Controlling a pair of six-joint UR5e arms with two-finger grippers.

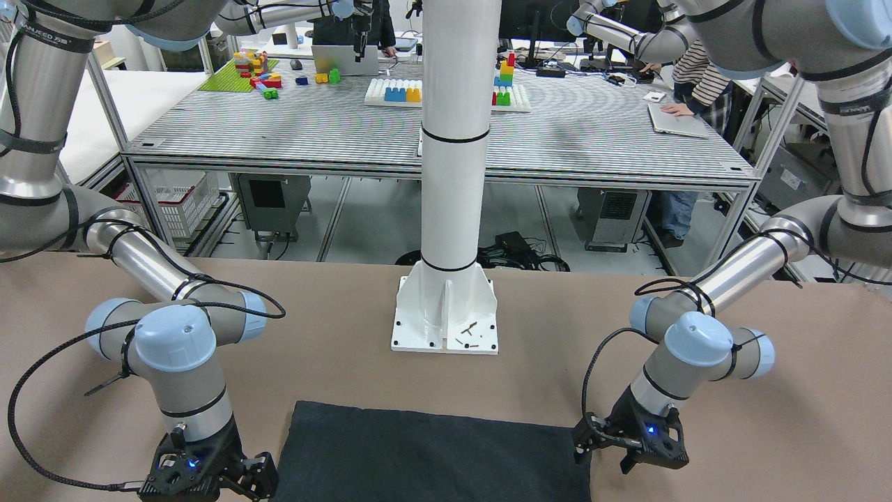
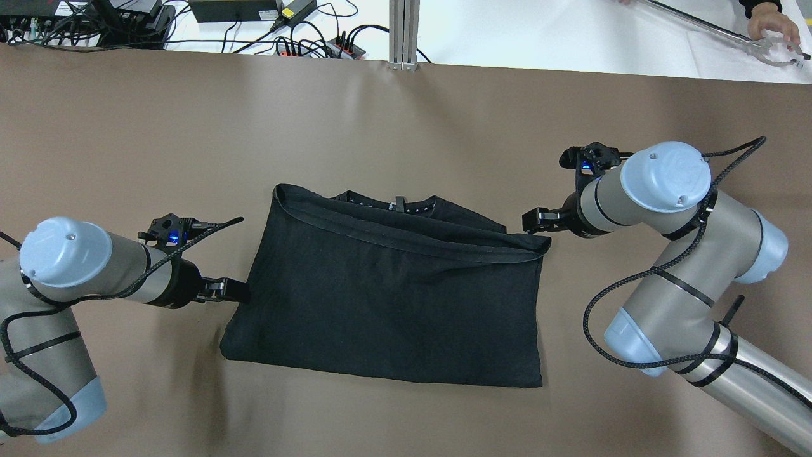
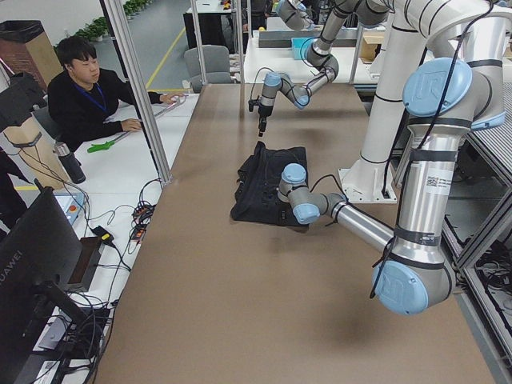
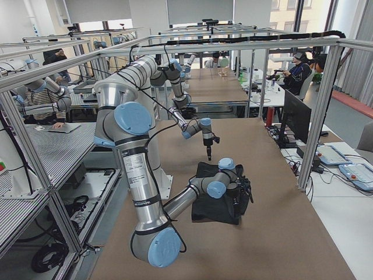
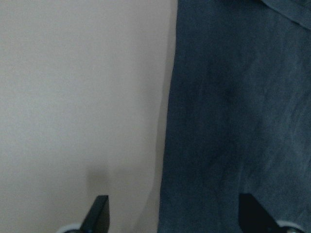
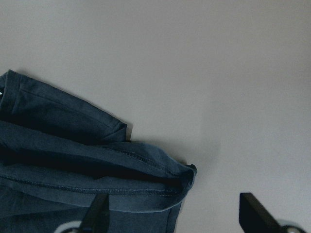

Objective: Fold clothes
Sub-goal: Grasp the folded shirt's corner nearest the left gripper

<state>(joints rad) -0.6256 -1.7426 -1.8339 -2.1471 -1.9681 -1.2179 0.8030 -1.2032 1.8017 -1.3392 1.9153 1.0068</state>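
The table was covered by a smooth, matte brown sheet, flat apart from a faint crease running away from the robot. On its robot side stood a glossy white round pillar on a square base plate with bolt holes and stiffening ribs.

The clothes, one soft, dull black piece of fabric, lay flat near the middle of the table between the two arms, in a roughly rectangular shape wider than the base plate. Its far part was doubled over, so that a hemmed band ran slantwise across the top, and a curved neckline with a small tag showed beyond that band. The weave looked fine and slightly fuzzy in the left wrist view.

The left gripper, black and angular, hung at the cloth's left edge with its jaws spread wide and grasping nothing; in its wrist view one finger was over bare table and the other over fabric. The right gripper was at the far right corner, likewise released, its fingers wide apart above the rolled, stitched hem and the bare brown sheet beside it
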